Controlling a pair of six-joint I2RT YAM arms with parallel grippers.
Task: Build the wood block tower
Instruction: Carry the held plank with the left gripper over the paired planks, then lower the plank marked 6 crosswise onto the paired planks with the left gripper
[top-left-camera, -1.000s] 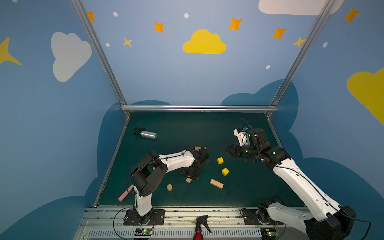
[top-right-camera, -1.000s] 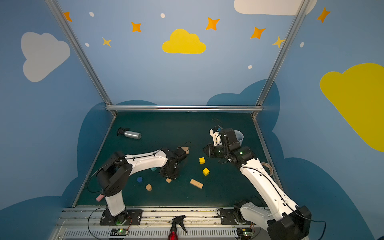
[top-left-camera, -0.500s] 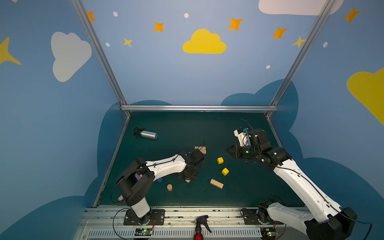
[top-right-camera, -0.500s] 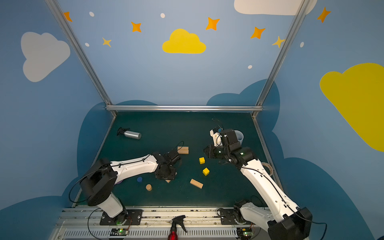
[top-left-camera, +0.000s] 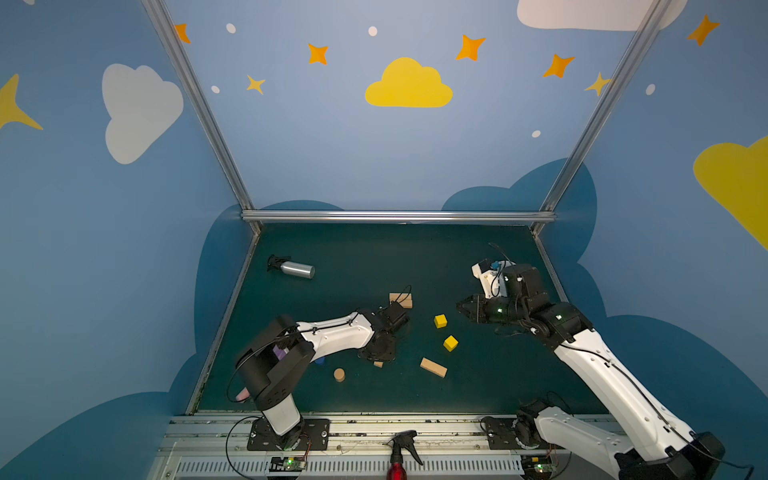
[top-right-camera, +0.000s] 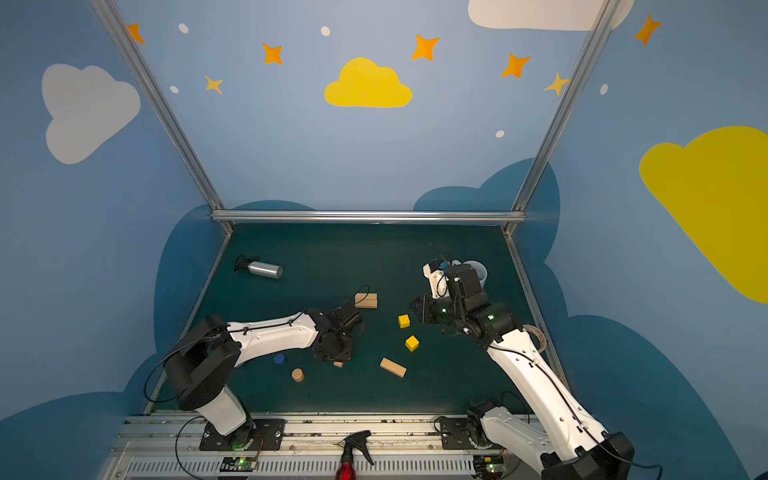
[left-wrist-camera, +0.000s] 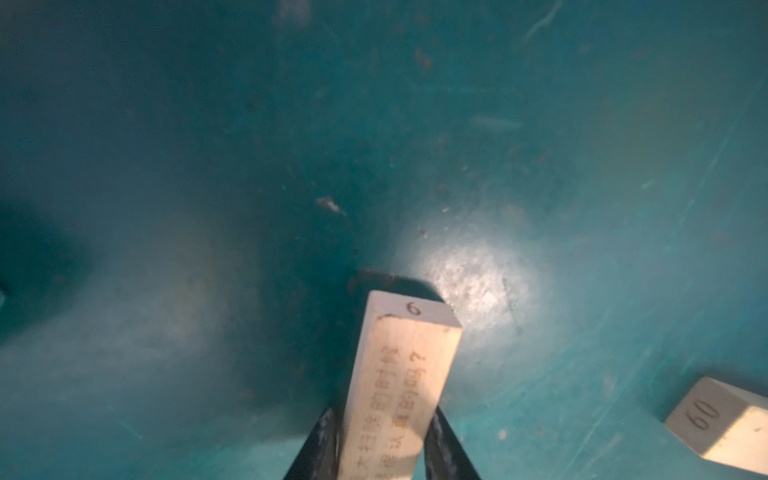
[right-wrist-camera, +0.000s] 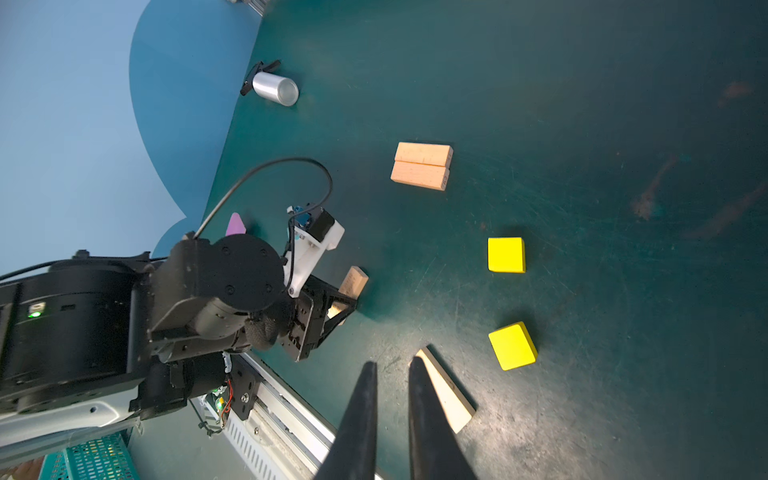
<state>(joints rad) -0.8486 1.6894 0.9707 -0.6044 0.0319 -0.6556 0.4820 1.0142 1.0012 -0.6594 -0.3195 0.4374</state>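
Nearest me, my left gripper (left-wrist-camera: 381, 411) is clamped on a tilted plank (left-wrist-camera: 409, 345). Its end is marked "6", and I cannot read the Chinese print on its side. A loose plank (left-wrist-camera: 723, 419) stamped "60" lies beside it. My right gripper (right-wrist-camera: 392, 365) is barely parted and empty. Beyond are two yellow cubes (right-wrist-camera: 506, 254), then two touching planks (right-wrist-camera: 422, 165).

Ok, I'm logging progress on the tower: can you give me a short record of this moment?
Base: two planks side by side, nothing on top
Left gripper: closed on held plank
Right gripper: slightly open, empty
Lying loose: single plank, yellow cubes, tan cylinder, blue cylinder
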